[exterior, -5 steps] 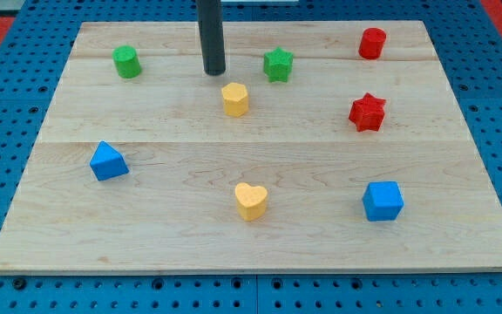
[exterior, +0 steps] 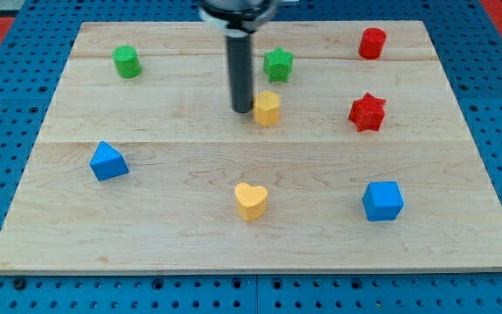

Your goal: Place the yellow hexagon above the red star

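Now my tip [exterior: 242, 110] touches the yellow hexagon [exterior: 267, 108] on its view-left side, with the red star [exterior: 367, 112] well off to the view's right; there is no pincer to spread or close.

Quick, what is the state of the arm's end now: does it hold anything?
No hand here: the arm ends in a rod. My tip holds nothing; it sits against the yellow hexagon, on its side toward the view's left.

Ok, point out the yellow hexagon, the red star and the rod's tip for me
yellow hexagon [exterior: 268, 108], camera view, on its top face.
red star [exterior: 367, 111], camera view, on its centre.
my tip [exterior: 242, 110], camera view, the rod's very end, at the hexagon's left side.
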